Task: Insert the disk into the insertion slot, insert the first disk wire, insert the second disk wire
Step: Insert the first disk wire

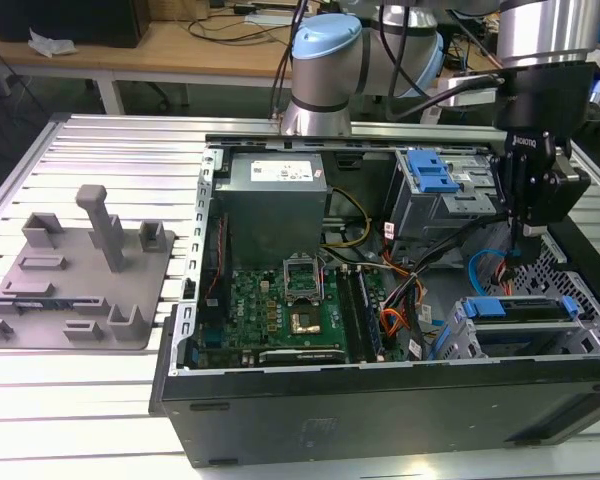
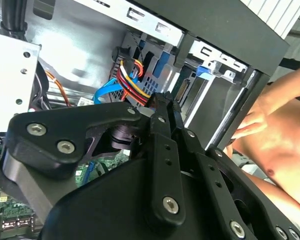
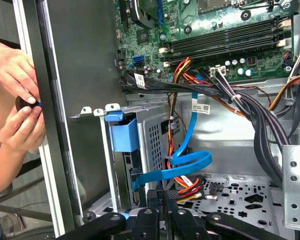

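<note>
The disk (image 1: 525,308), edged by its blue carrier, lies inside the insertion slot (image 1: 458,340), a low grey cage at the case's front corner on the exterior view's right. In the first wrist view the carrier's blue end (image 3: 124,134) sits against the cage's perforated wall (image 3: 157,132). A flat blue wire (image 3: 190,160) loops down toward the disk's rear. My gripper (image 1: 528,235) hangs just behind the cage. Its fingers (image 3: 156,202) are close together on a black plug with red, yellow and black wires (image 3: 186,186). The same tips (image 2: 162,100) meet that wire bundle (image 2: 132,75).
A taller grey bay with a ridged blue tab (image 1: 432,172) stands behind the gripper. The motherboard (image 1: 300,305) and power supply (image 1: 275,195) fill the case's left part. Thick black cables (image 3: 250,110) cross nearby. A person's hands (image 3: 17,100) work outside the case wall (image 3: 75,100). A grey fixture (image 1: 75,275) lies on the table.
</note>
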Robot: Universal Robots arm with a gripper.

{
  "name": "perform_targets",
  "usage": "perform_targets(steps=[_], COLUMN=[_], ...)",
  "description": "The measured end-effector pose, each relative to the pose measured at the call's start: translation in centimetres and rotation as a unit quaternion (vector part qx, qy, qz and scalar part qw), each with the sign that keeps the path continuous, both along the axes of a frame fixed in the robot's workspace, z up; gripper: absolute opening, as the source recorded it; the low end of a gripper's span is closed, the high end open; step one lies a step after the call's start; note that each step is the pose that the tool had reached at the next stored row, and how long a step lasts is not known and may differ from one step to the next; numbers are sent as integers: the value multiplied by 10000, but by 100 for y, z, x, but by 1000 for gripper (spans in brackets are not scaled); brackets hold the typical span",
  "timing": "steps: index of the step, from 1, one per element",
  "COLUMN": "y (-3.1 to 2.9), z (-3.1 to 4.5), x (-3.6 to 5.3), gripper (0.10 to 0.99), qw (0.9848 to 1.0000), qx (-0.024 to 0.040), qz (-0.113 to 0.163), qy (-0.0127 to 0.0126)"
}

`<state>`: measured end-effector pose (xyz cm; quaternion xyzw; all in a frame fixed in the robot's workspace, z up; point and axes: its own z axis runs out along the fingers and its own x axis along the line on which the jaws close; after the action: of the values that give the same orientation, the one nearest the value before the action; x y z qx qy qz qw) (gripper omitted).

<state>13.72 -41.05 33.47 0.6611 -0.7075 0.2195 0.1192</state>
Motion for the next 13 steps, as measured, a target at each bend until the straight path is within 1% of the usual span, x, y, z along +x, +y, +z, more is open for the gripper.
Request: perform_targets(steps=[1, 3, 6, 7, 8, 9, 10, 11, 12, 13], y=[1, 1, 0, 0, 1, 0, 1, 1, 0, -1], z=[-1, -1, -2, -4, -2, -2, -1, -1, -1, -2], x=[0, 0, 4, 21, 55, 80, 97, 100, 103, 111], gripper=[165, 165, 165, 165, 165, 165, 165, 165, 165, 165], qw=[10000, 10000, 10000, 10000, 10000, 9999, 9997, 9996, 9996, 9995], qx=[-19, -36, -36, -33, -36, -35, -36, -35, -32, -13], qz=[0, 0, -1, -3, -1, -3, -9, -20, -27, -36], qy=[0, 0, 2, 32, 86, 146, 229, 268, 287, 321])
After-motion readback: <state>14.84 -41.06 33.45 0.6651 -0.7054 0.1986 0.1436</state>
